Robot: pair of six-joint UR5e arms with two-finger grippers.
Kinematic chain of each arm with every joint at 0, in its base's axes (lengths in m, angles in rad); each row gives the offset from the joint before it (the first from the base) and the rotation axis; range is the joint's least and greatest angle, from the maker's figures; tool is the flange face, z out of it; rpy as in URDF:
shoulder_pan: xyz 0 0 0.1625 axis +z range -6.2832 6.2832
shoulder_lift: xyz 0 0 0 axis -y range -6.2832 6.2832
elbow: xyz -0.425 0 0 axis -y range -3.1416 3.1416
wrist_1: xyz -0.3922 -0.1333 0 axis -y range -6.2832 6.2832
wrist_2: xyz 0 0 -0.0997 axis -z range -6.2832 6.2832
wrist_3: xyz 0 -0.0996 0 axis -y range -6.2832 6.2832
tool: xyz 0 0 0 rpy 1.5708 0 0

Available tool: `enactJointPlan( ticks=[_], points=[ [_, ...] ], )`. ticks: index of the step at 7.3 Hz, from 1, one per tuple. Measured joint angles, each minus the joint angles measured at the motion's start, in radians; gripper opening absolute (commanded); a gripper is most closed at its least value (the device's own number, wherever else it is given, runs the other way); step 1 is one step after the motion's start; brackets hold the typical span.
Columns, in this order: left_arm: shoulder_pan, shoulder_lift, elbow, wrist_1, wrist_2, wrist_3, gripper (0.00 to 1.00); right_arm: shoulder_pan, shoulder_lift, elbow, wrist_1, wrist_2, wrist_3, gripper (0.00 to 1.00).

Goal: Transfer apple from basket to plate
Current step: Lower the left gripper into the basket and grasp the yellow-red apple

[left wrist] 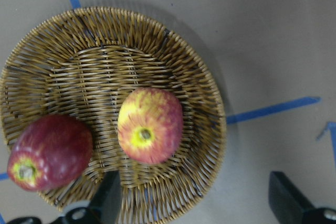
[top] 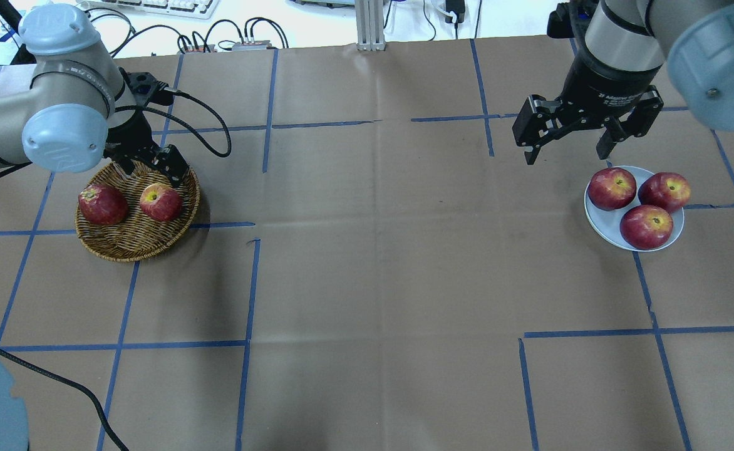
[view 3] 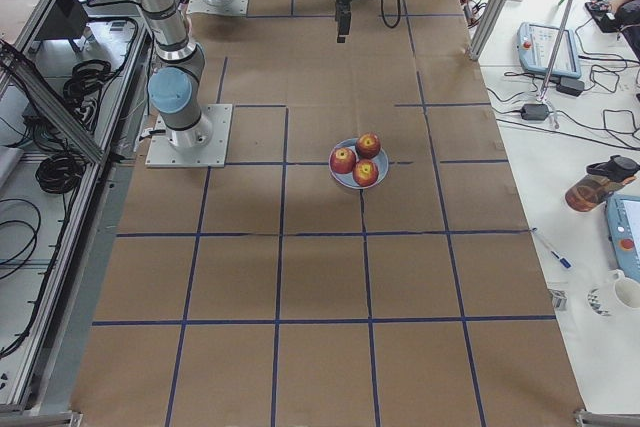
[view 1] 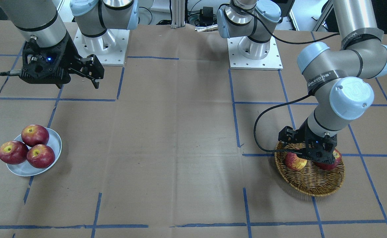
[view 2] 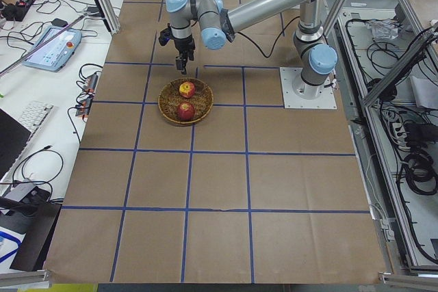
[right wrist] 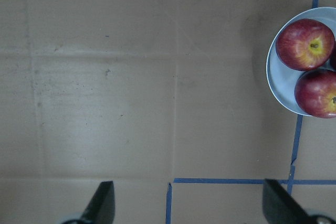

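The apple (left wrist: 150,125), pinkish-red with yellow streaks and a yellow stem dimple, lies in the round wicker basket (left wrist: 199,77) beside a dark red apple (left wrist: 50,152). It also shows in the overhead view (top: 161,202) and the front view (view 1: 295,161). My left gripper (left wrist: 197,208) is open and empty, hovering above the basket (top: 135,250). The pale plate (top: 605,219) holds three dark red apples. My right gripper (top: 565,155) is open and empty, above the table just beside the plate (right wrist: 281,82).
The table is covered in brown paper with a grid of blue tape lines. The two arm bases (view 1: 254,49) stand at the robot's edge. A black cable (top: 210,119) loops from the left wrist near the basket.
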Motion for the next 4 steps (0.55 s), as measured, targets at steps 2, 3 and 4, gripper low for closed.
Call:
enactJointPlan(
  ticks=[2, 3, 4],
  points=[
    [0.044, -0.032, -0.003, 0.035, -0.062, 0.053, 0.99, -0.001, 0.0, 0.0, 0.0, 0.0, 0.001, 1.0],
    [0.051, -0.063, -0.004, 0.067, -0.075, 0.067, 0.99, -0.001, 0.0, 0.0, 0.001, 0.0, 0.001, 1.0],
    [0.055, -0.1, -0.005, 0.114, -0.081, 0.071, 0.99, -0.001, 0.0, 0.0, 0.001, 0.0, 0.001, 1.0]
  ],
)
